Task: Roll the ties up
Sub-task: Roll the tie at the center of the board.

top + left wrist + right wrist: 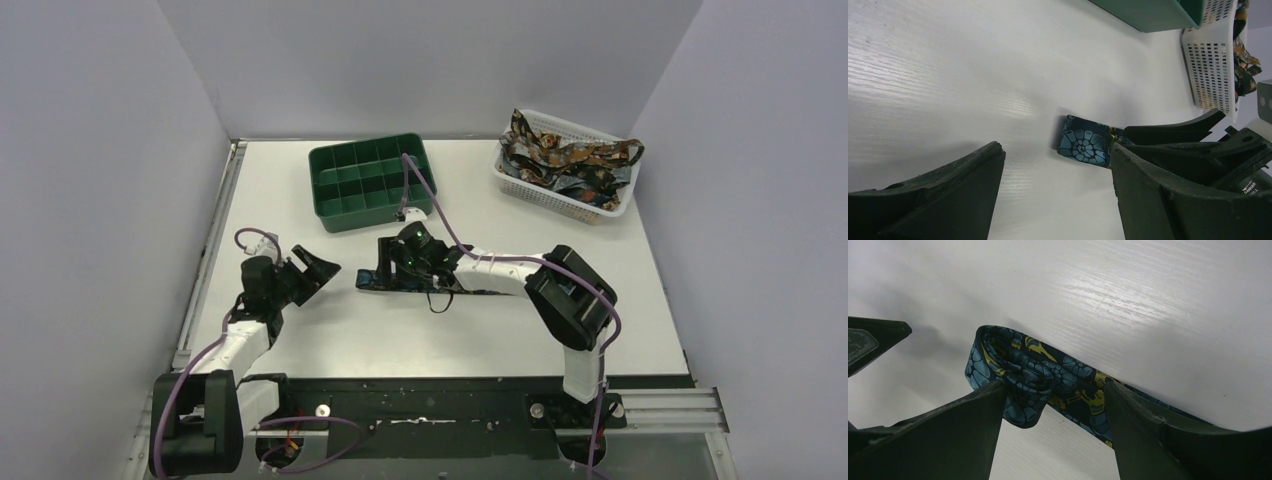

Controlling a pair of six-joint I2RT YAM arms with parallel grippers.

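One dark navy tie with blue and yellow pattern lies flat across the table's middle, its left end folded into a small roll. My right gripper is open and straddles that rolled end: one finger touches the roll and the other sits on the flat strip. In the left wrist view the tie's end shows just beyond my open left gripper, which holds nothing and sits to the left of the tie. More ties are heaped in the basket.
A green compartment tray stands behind the tie at the table's middle back. A white mesh basket is at the back right. Grey walls close in the table on three sides.
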